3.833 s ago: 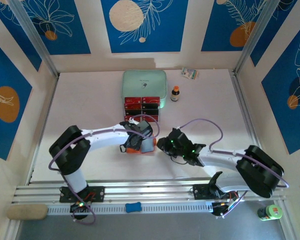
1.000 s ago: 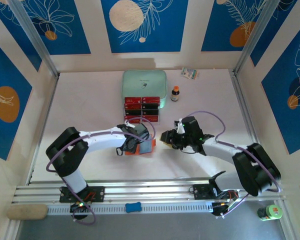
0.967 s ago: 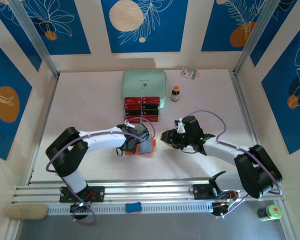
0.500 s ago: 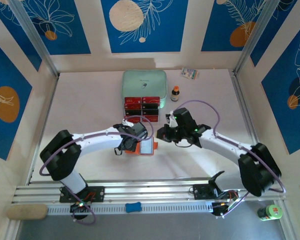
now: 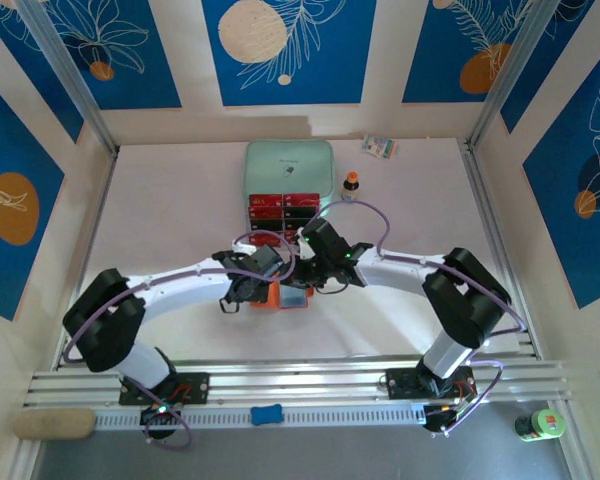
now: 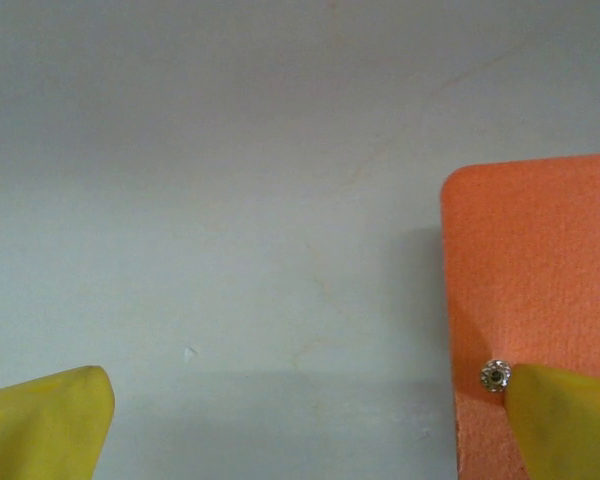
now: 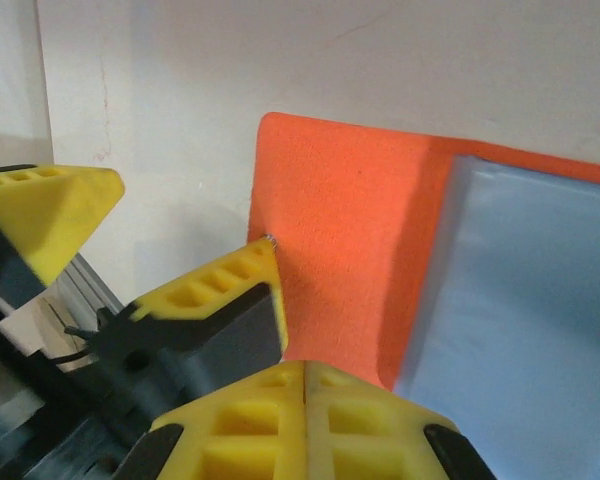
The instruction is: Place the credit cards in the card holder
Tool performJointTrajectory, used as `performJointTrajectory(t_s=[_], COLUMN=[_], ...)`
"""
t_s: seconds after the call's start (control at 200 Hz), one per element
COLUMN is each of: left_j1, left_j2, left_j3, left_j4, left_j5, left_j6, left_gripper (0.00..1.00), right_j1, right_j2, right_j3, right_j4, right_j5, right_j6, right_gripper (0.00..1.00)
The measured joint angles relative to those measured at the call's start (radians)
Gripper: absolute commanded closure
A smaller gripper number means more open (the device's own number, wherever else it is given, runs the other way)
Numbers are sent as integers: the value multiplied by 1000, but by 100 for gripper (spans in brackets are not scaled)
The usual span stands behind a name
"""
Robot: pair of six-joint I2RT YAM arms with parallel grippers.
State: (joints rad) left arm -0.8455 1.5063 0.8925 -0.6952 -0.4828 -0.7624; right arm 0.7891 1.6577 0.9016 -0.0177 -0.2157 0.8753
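The orange card holder (image 5: pixel 271 297) lies open at the table's middle, its greyish pocket (image 5: pixel 293 299) facing up. My left gripper (image 5: pixel 261 283) stands open over its left edge; in the left wrist view one yellow fingertip (image 6: pixel 565 420) rests by the holder's (image 6: pixel 535 270) metal snap (image 6: pixel 495 376), the other on bare table. My right gripper (image 5: pixel 300 272) hovers just over the holder (image 7: pixel 340 230), shut (image 7: pixel 305 366), nothing showing between its fingers; the pocket (image 7: pixel 520 320) lies beside it. Red and black credit cards (image 5: pixel 280 208) lie in rows behind the holder, some hidden by the right arm.
A mint-green zipped pouch (image 5: pixel 288 165) lies behind the cards. A small brown bottle (image 5: pixel 351 184) stands to its right and a small packet (image 5: pixel 381 147) sits near the back wall. The two arms meet closely over the holder.
The right arm swung left from beside the holder to over it, and its jaws closed. The left arm drew back a little to the left, its gripper staying open at the holder's left edge.
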Motion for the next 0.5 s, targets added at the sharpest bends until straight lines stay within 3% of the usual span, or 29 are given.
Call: performJointTrajectory(t_s=[0.24,0.5], left_j1=[111,399], left_j2=[-124,-150], left_j3=[-27,-46], left_j4=[39,120], left_j5=[66,206], left_j6=[-16,16], left_gripper=[0,0], right_j1=[37,43], right_j2=[130,187], right_j3=[13,-8], right_j4=[95,184], right_j5=[-1,0], right_j6=[40,88], right_gripper=[100,100])
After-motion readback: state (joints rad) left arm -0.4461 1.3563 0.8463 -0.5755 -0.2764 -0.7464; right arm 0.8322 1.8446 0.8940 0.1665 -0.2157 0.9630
